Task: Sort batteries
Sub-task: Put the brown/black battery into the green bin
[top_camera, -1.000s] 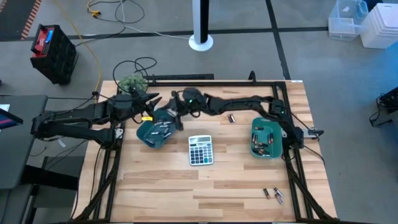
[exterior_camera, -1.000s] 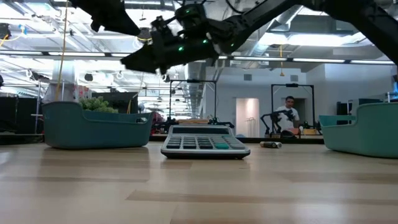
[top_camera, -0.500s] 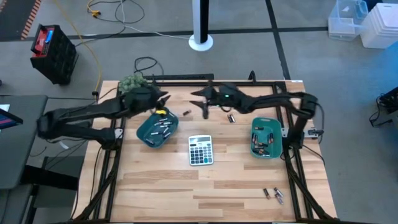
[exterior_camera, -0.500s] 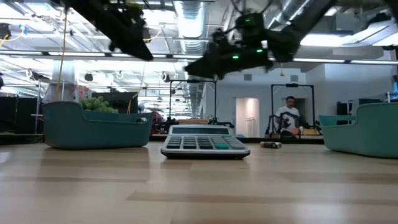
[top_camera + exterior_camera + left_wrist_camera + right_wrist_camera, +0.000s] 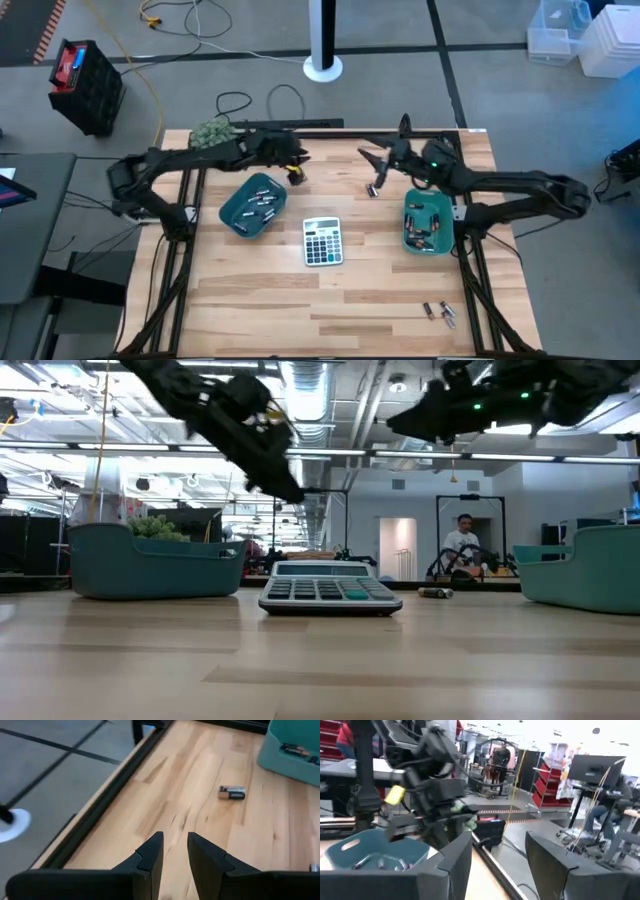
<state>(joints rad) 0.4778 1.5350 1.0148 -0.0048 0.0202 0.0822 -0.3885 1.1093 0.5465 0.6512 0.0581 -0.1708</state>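
Overhead, both arms are stretched across the far side of the bench (image 5: 350, 300). The left end effector (image 5: 173, 851) is held narrowly parted, empty, near a loose battery (image 5: 231, 793). The right end effector (image 5: 497, 852) is raised, open, empty. Other batteries (image 5: 424, 228) lie in teal trays (image 5: 441, 205).

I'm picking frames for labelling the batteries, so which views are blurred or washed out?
High view: evenly lit, sharp. Low view: calculator crisp, both arms dark against bright ceiling lights. Left wrist view: loose battery slightly soft. Right wrist view: left arm smeared, background blown out.
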